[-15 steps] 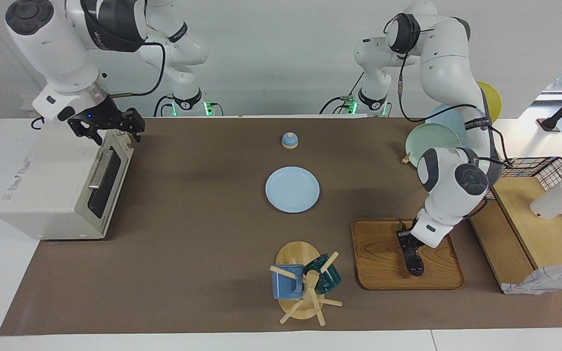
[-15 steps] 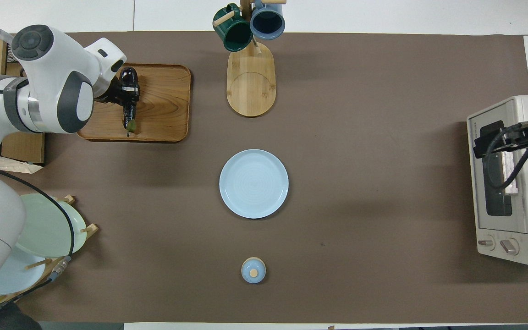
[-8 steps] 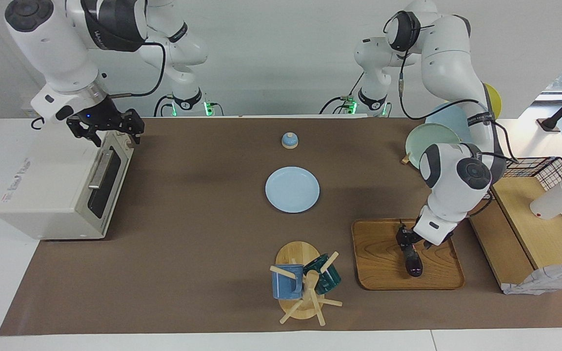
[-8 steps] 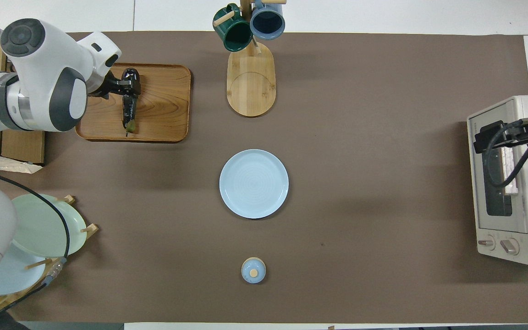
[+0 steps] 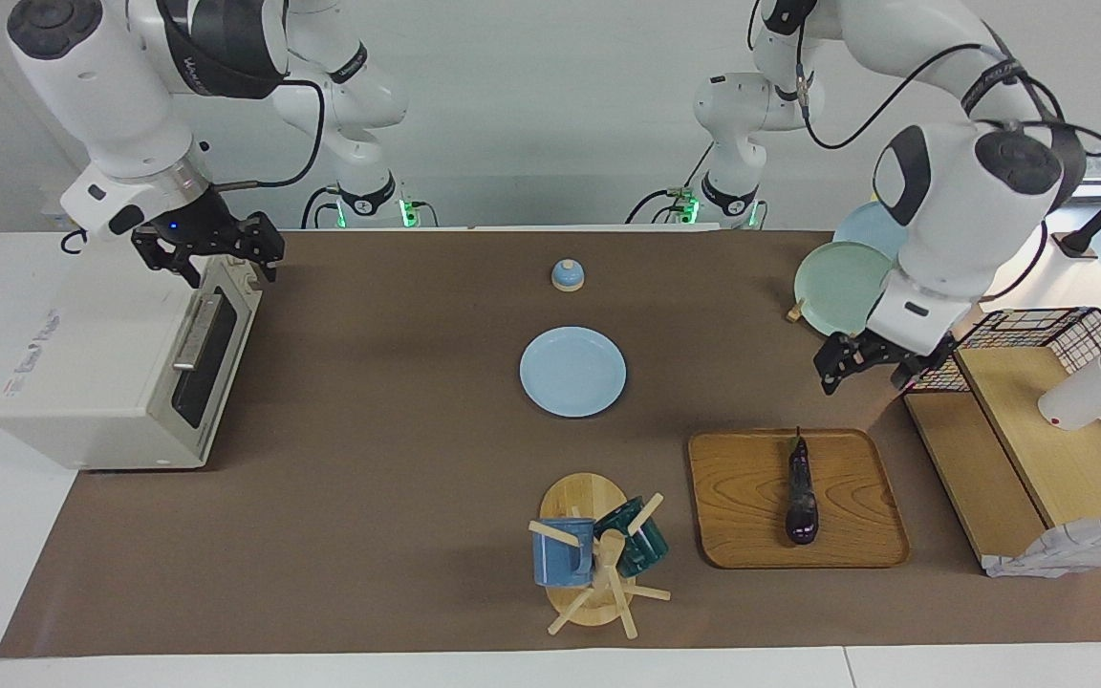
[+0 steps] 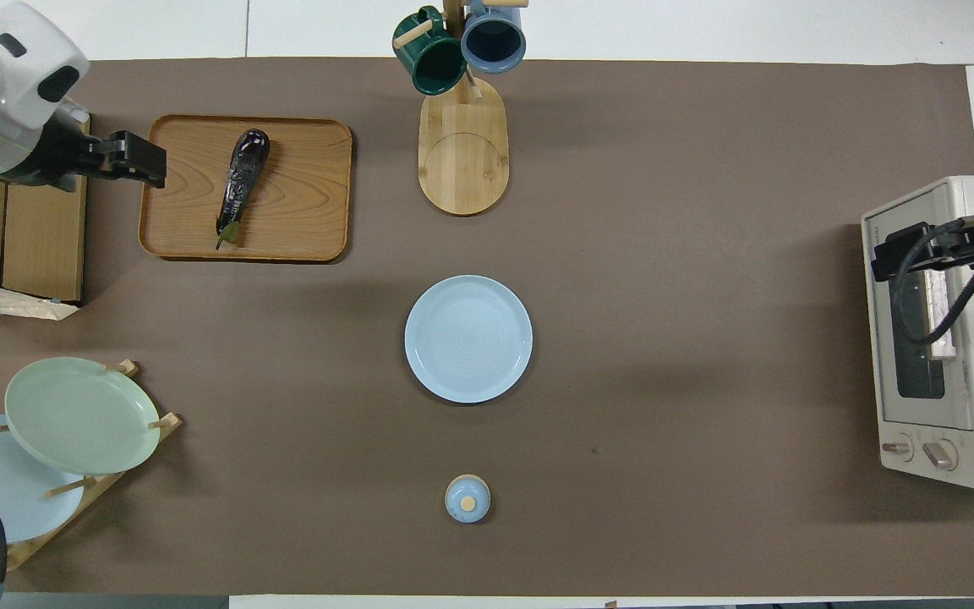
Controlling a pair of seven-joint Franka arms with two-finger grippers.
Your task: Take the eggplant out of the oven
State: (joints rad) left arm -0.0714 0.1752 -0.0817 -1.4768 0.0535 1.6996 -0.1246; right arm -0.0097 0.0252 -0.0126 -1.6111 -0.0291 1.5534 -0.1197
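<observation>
Desk (image 5: 398, 516) space is laid out with the oven (image 5: 120, 368) at the right arm's end, its glass door shut and facing the middle, so we judge that its part in the task is over. The wooden tray (image 5: 751, 506) lies toward the left arm's end, and we read it as the drop-off spot: the eggplant (image 5: 799, 492) lies flat on it, stem pointing toward the robots, touched by nothing. The pale blue plate (image 5: 572, 371) at the centre is bare.

The right gripper (image 5: 218, 250) hangs over the oven's top front edge, near the handle, fingers apart and holding nothing; we take that arm to be waiting. The left gripper (image 5: 871, 361) is up in the air by the tray's outer edge, fingers spread and empty, which suits a release onto the tray.

We cannot see inside the oven through the dark glass. From overhead the right arm is mostly cut off at the edge, and the left arm's upper links leave the picture.
</observation>
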